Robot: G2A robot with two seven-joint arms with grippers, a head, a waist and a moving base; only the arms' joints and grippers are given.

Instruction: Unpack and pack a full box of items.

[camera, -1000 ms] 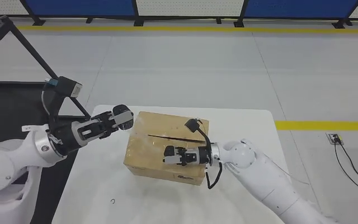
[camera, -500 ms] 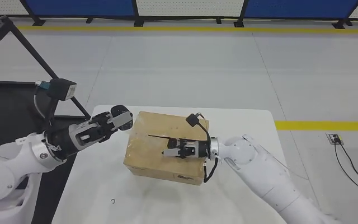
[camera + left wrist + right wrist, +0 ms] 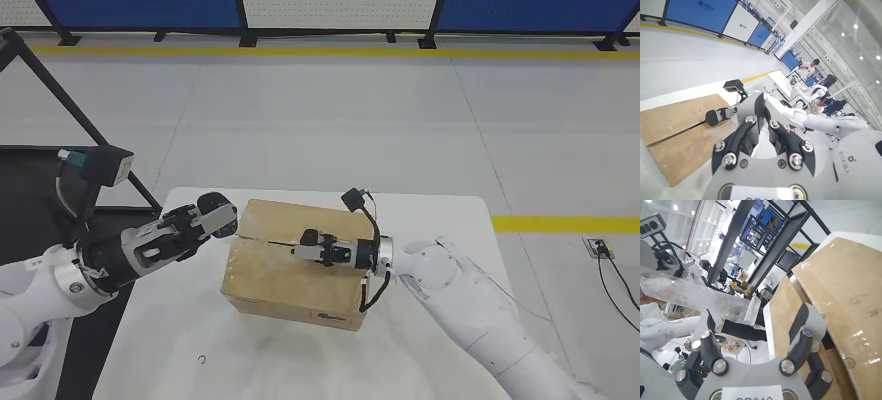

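A brown cardboard box [image 3: 290, 285] sits on the white table [image 3: 430, 340], its top flaps lying flat with a dark seam between them. My right gripper [image 3: 306, 244] rests open over that seam; in the right wrist view [image 3: 757, 318] one finger [image 3: 806, 321] sits at the gap between the flaps [image 3: 838, 285]. My left gripper [image 3: 222, 213] hovers at the box's far left corner, shut on a strip of clear tape [image 3: 696, 296]. The strip hangs slack from its fingers [image 3: 761, 102] towards the box top [image 3: 677, 117].
A black frame [image 3: 40, 120] and a dark mat stand off the table's left side. A small dark ring [image 3: 202, 359] lies on the table near the front left. Bare table surface lies right of the box and in front of it.
My right gripper has slid from the box's near half back to the seam. The left arm shifted only slightly, staying by the far left corner.
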